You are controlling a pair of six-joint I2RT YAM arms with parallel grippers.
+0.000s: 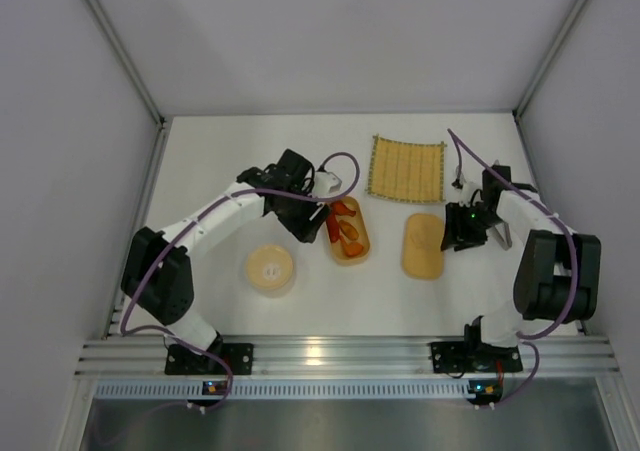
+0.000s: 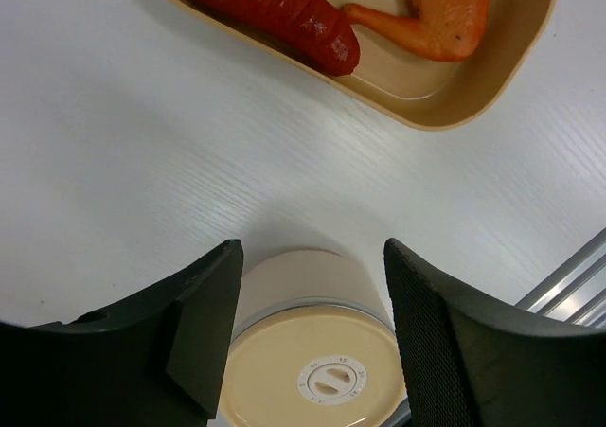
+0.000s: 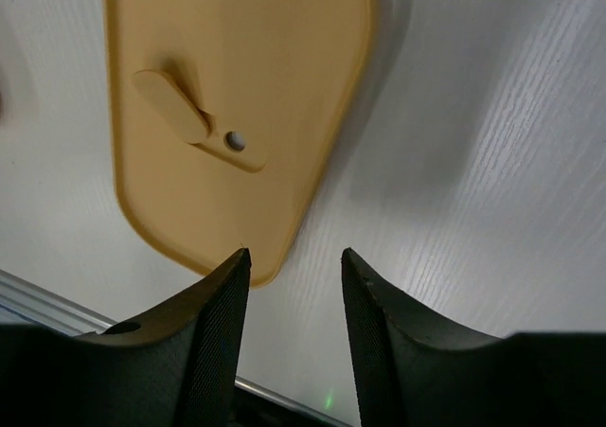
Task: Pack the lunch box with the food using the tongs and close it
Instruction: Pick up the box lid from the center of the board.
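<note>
Now | food (image 2: pixel 275 10) in open lunch box (image 1: pixel 350 260) | lid (image 1: pixel 423 246) off, on counter just right of lunch box | left fingers (image 2: pixel 204 323) apart, empty | right fingers (image 3: pixel 213 332) apart, empty, beside lid | packing looks done, closing remains

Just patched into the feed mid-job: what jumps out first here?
The open lunch box at the centre of the table holds a red sausage and an orange wing-shaped piece; the left end effector is open beside it. The matching lid lies flat to the box's right, not on it, with the right end effector open at one end.
</note>
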